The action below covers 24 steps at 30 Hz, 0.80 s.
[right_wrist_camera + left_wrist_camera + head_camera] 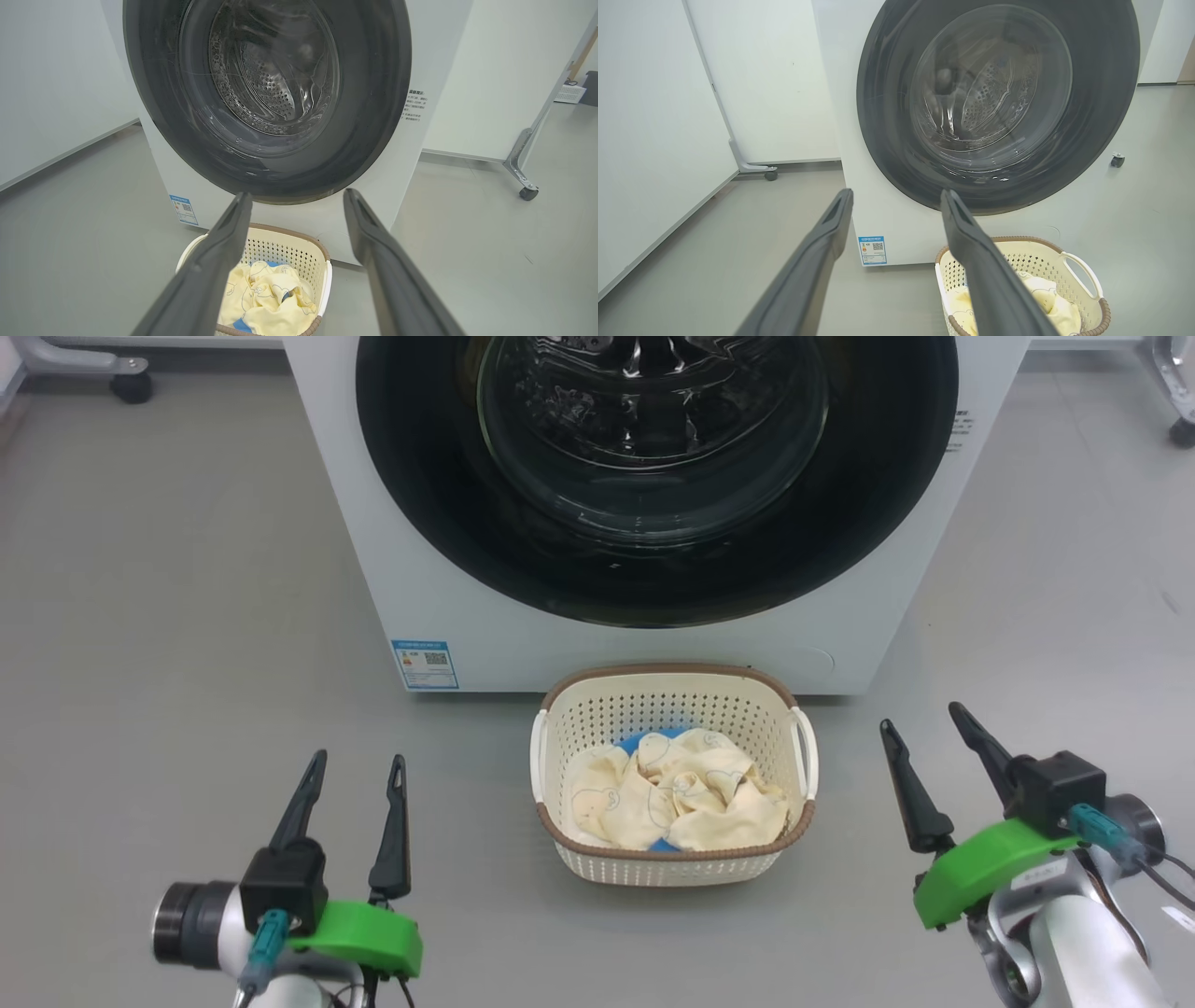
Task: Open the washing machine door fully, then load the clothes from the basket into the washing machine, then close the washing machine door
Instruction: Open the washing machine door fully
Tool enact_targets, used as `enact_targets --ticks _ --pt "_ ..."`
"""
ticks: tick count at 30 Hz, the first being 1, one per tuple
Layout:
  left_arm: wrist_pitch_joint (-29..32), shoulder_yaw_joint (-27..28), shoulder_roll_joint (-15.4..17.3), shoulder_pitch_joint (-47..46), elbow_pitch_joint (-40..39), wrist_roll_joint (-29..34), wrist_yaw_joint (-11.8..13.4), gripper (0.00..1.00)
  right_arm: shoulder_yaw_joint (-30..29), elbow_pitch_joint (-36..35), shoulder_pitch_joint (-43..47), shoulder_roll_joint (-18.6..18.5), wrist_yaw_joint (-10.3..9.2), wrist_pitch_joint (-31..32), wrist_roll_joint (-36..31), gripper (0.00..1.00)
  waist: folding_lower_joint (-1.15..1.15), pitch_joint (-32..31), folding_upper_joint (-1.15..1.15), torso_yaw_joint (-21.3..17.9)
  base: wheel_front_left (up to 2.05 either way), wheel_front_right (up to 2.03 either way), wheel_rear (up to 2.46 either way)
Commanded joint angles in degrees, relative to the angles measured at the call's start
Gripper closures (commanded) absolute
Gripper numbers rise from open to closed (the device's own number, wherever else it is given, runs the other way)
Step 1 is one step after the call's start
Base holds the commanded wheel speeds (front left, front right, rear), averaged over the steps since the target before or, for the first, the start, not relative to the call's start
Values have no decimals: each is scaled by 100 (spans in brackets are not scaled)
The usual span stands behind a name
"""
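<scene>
1. At the lower left of the head view you see your left hand [360, 756]. Its two dark fingers are spread apart and hold nothing, above the grey floor [168, 616].
2. At the lower right, your right hand [920, 715] is spread just as wide and is also empty, with its fingers pointing up the frame.
3. Between the two hands, at lower centre, the basket [653, 709] stands on the floor, apart from both. The clothes [672, 793] lie crumpled inside it, cream-yellow with blue patches showing.
4. Just behind the basket, the white washing machine [523, 635] stands at upper centre. A blue energy sticker [425, 664] sits at its lower left corner.
5. The washing machine door [420, 476] lies closed, flush against the machine's front. You can see the perforated drum through its glass.
</scene>
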Motion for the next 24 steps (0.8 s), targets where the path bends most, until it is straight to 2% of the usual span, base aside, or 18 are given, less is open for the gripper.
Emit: enact_targets --ticks 1,24 --pt "-63 178 99 -280 -168 60 53 0 77 -174 -326 -77 -17 -54 -20 0 0 3 0 -1 121 121 -242" --pt "-63 162 106 -284 -189 46 36 0 37 -175 -329 -57 -17 -67 -28 0 0 34 0 -100 123 123 -246"
